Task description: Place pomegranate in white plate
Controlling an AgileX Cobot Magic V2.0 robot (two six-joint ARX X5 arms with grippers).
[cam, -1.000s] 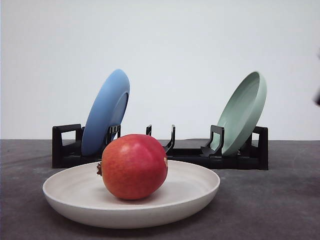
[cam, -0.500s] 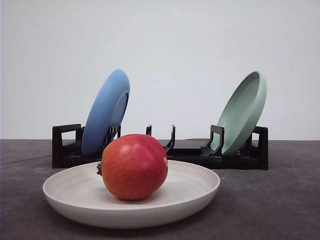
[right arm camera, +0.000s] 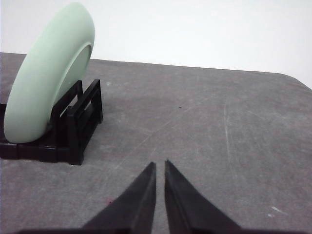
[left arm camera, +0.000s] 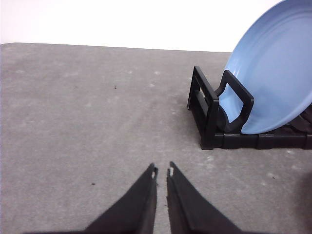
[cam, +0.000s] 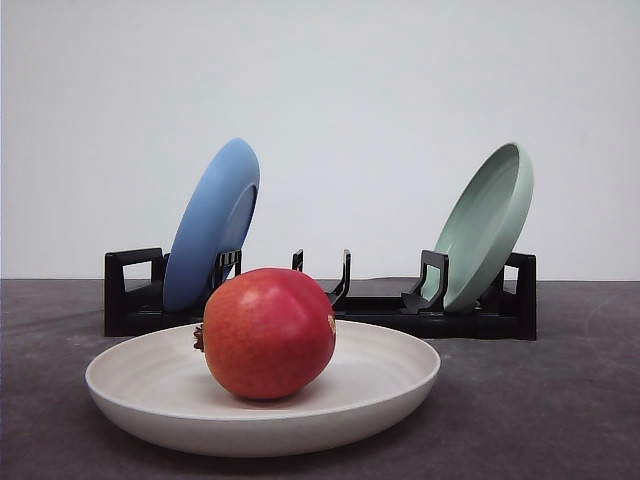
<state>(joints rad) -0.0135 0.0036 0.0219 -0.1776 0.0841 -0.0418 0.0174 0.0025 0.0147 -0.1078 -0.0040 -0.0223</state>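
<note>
Likely lab test bench: bare grey tabletop (cam: 560,400), blank white backdrop (cam: 380,90), black dish rack (cam: 330,305).

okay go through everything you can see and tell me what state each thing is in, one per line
pomegranate: whole, resting inside the white plate
white plate: flat on the table, holding the fruit
blue plate: propped on edge in the rack
green plate: propped on edge in the rack
black rack: middle slots empty
left hand: shut, empty
right hand: shut, empty
</note>
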